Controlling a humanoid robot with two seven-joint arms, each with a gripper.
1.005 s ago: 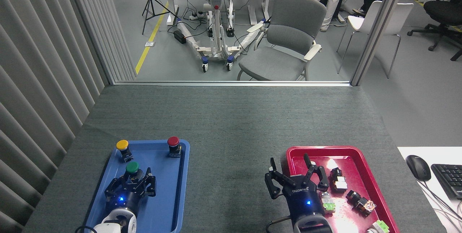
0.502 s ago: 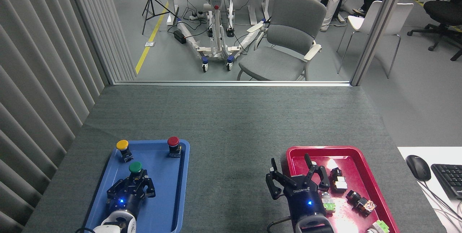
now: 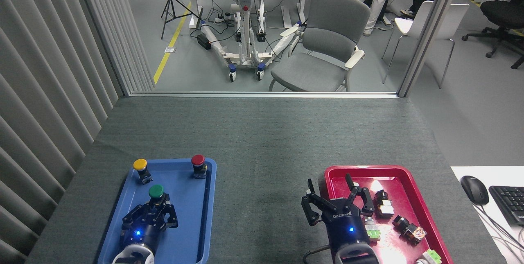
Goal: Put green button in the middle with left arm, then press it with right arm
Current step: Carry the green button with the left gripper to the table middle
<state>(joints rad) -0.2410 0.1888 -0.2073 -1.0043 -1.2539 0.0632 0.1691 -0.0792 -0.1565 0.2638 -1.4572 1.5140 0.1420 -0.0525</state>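
Left gripper grips the green button base over the blue tray; right gripper spread wide

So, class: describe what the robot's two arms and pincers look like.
Both pincers are black with slim, multi-link fingers and a small blue light on the wrist. The left pincer sits on a white-and-black arm segment. The right pincer bears white lettering on its body, with a black cable looping near its base.
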